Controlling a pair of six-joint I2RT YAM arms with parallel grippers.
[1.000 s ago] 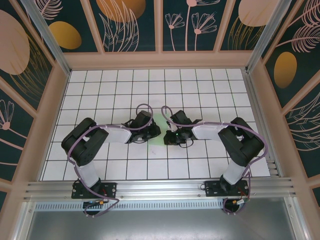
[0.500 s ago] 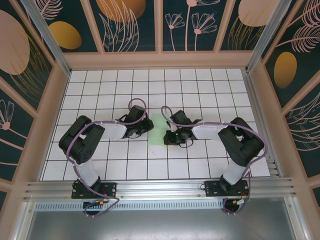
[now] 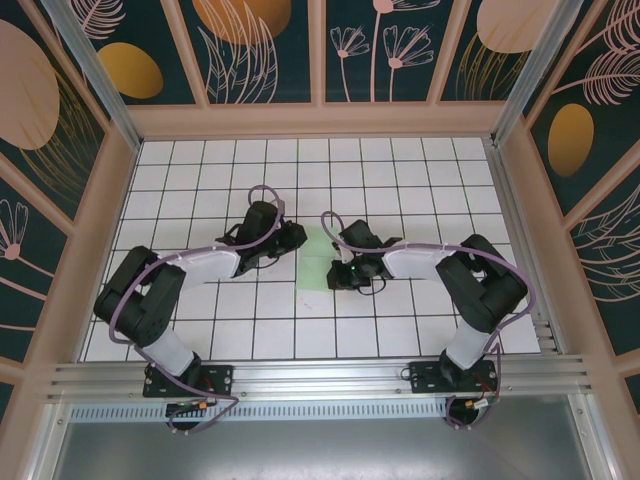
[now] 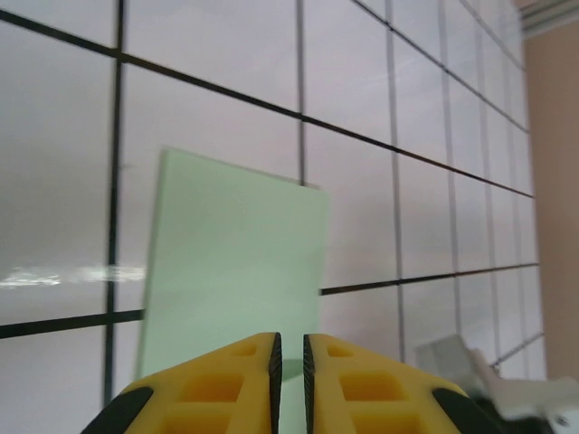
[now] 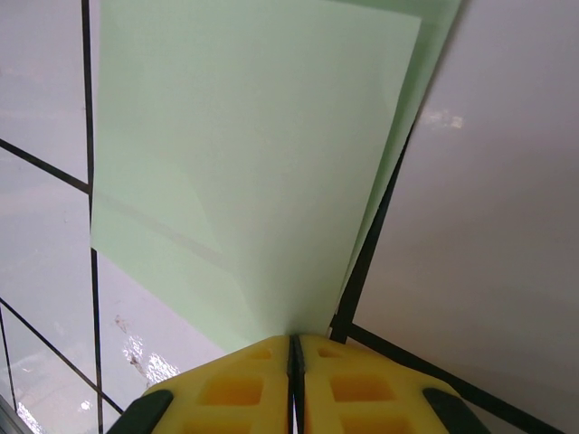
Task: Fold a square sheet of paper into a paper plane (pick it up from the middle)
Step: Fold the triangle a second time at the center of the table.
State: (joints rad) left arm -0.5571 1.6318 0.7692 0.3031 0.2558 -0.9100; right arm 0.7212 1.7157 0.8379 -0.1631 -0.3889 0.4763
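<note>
Pinching the square sheet of paper (image 5: 244,163) at its near edge, R gripper (image 5: 291,342) has its jaws pressed together on it. Sheet lies folded double on the grid table (image 3: 200,160), mid-table btwn both arms. Slightly farther, L gripper (image 4: 289,348) sits by sheet's left side, jaws nearly together w/ a thin slit, gripping nothing.

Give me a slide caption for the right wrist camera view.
Right gripper, shut, pinches a corner of the folded mint-green paper sheet over the white grid table.
</note>
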